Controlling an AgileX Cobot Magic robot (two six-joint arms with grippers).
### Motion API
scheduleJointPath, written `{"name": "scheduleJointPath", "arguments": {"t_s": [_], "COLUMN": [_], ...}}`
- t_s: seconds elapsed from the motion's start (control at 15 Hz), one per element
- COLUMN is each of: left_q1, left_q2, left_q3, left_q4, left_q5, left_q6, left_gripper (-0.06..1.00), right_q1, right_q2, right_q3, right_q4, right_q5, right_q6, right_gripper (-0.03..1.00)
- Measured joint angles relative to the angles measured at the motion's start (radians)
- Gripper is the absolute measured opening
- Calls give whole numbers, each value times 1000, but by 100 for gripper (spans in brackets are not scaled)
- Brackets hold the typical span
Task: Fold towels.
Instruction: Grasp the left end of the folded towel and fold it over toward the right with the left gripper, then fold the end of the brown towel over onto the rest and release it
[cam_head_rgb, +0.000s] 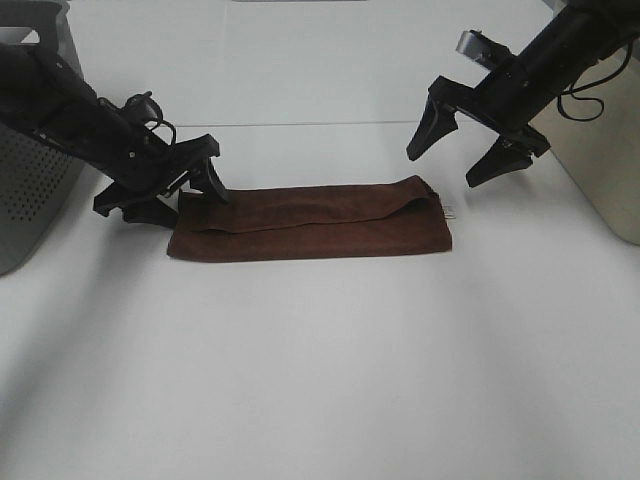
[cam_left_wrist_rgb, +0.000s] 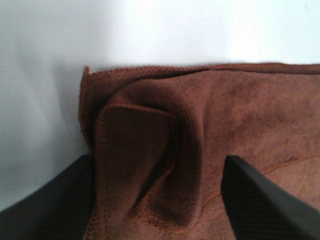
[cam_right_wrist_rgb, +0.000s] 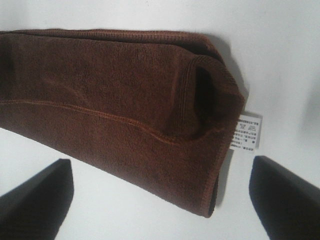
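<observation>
A dark brown towel (cam_head_rgb: 312, 221) lies folded into a long strip on the white table (cam_head_rgb: 320, 380), with a small white tag (cam_right_wrist_rgb: 248, 132) at its right end. My left gripper (cam_head_rgb: 181, 193) is open and low at the towel's left end, its fingers (cam_left_wrist_rgb: 265, 200) on either side of the rumpled corner (cam_left_wrist_rgb: 140, 150). My right gripper (cam_head_rgb: 458, 166) is open and empty, hovering above and just behind the towel's right end (cam_right_wrist_rgb: 210, 125).
A grey perforated bin (cam_head_rgb: 30, 170) stands at the left edge. A pale grey box (cam_head_rgb: 600, 160) stands at the right edge. Bare white table spreads in front of the towel.
</observation>
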Motion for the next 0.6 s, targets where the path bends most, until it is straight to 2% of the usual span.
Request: {"name": "scheduleJointPath", "arguments": {"t_s": [0.07, 0.13, 0.2, 0.27, 0.4, 0.6], "left_q1": [-1, -1, -1, -1, -1, -1], "left_q2": [4, 8, 13, 13, -4, -63], "left_q3": [0, 0, 0, -6, -29, -135], "left_q4": [3, 10, 30, 54, 129, 387], "left_q5": [1, 1, 2, 5, 31, 163], "left_q6": [0, 0, 0, -1, -38, -223], "left_gripper": [60, 33, 12, 4, 3, 3], "right_q1": [0, 0, 0, 0, 0, 0], "right_q2": [0, 0, 0, 0, 0, 0], "right_q3": [0, 0, 0, 0, 0, 0], "right_q4": [0, 0, 0, 0, 0, 0], "right_q5": [-1, -3, -3, -3, -3, -3], "right_q6": [0, 0, 0, 0, 0, 0], "right_gripper": [89, 89, 89, 89, 89, 89]}}
